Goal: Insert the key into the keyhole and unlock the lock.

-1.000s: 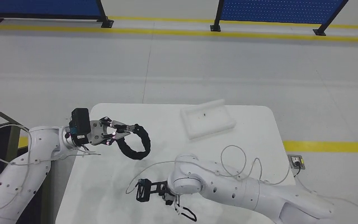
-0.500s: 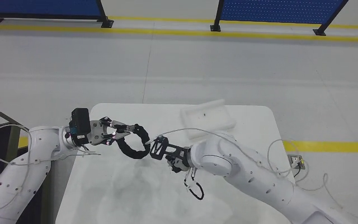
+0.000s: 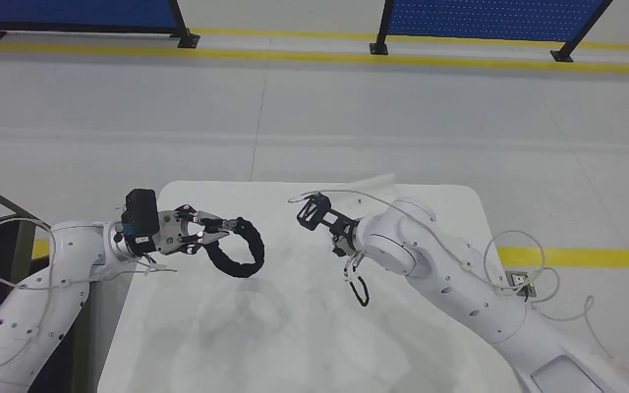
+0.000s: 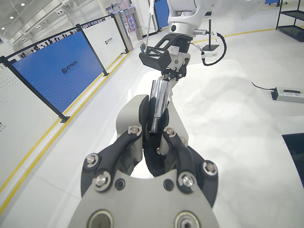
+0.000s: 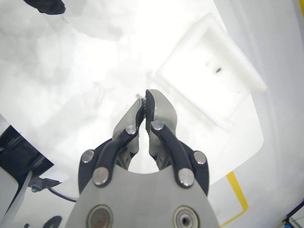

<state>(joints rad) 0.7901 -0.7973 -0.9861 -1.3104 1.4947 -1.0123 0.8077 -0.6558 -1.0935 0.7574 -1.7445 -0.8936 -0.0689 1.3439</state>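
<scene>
Holds the lock (image 4: 159,100) clamped in the left gripper (image 4: 154,116) above the left part of the surface (image 3: 246,334), chrome cylinder aimed toward the other arm. Pinches the key (image 5: 138,95), a thin metal sliver, in the tightly narrowed right gripper (image 5: 145,98), aloft near the white foam tray (image 5: 239,55).

The lock (image 4: 158,100) pairs a mirror-bright chrome barrel with a matte black loop. The left gripper (image 4: 155,111) and the right gripper (image 5: 144,99) are both pale grey with black linkages and silver rivets, and the key (image 5: 138,95) is a silvery sliver. The table (image 3: 295,334) is plain white, as is the foam tray (image 5: 237,53), which is flecked with dark specks. The barrier panels (image 4: 54,72) are blue with a fine pale dot grid, framed in black. The floor (image 3: 295,108) is light grey, striped yellow.
</scene>
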